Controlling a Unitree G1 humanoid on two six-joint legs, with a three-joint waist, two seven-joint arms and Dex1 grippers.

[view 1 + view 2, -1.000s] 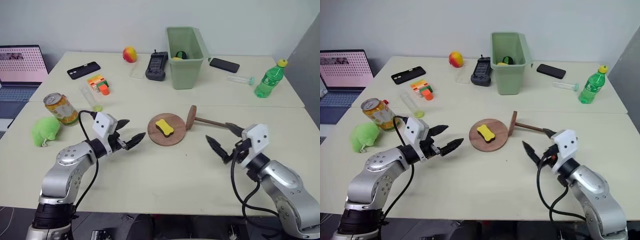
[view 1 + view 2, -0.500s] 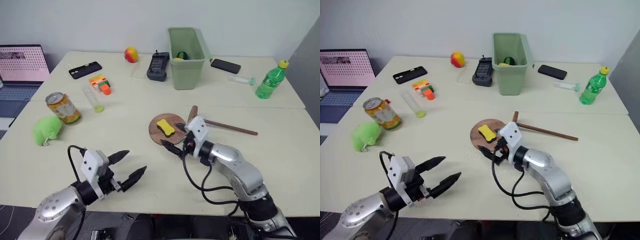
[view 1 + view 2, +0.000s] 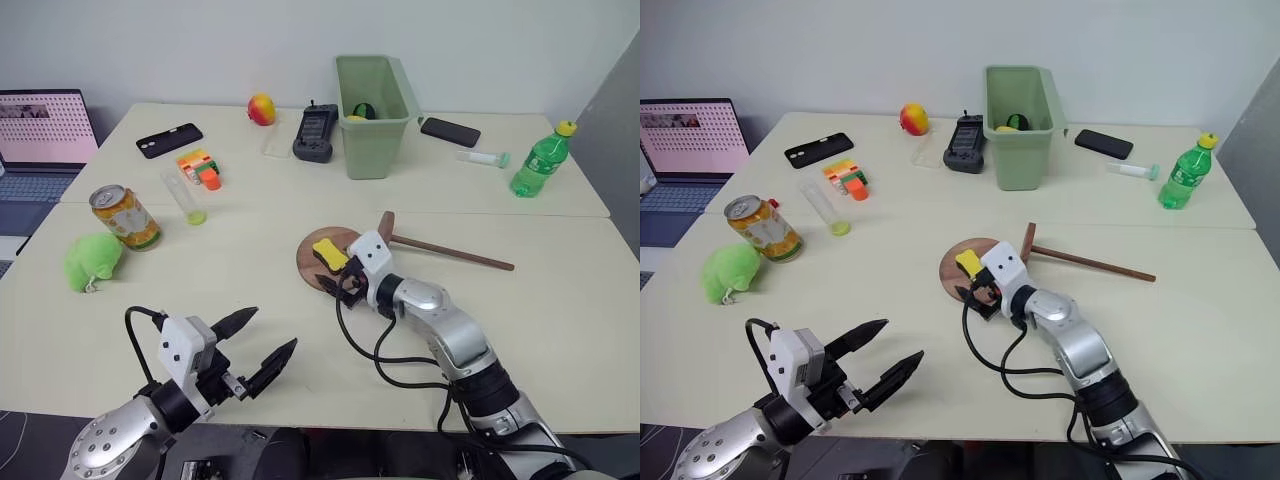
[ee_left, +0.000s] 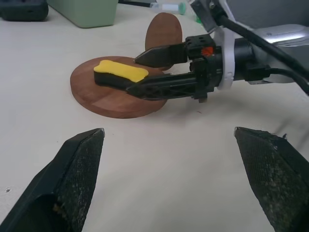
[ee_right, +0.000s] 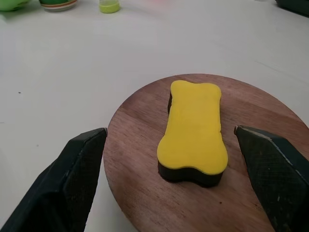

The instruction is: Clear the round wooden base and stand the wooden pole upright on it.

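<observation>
The right end effector (image 4: 159,70), spread wide, flanks the yellow bone-shaped sponge (image 5: 194,130) lying on the round wooden base (image 5: 140,164); it should close squarely across the sponge's narrow waist, then lift clear.

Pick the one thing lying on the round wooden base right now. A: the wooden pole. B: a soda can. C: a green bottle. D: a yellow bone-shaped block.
D: the yellow bone-shaped block lies flat on the round wooden base, between the right gripper's open fingers.
</observation>
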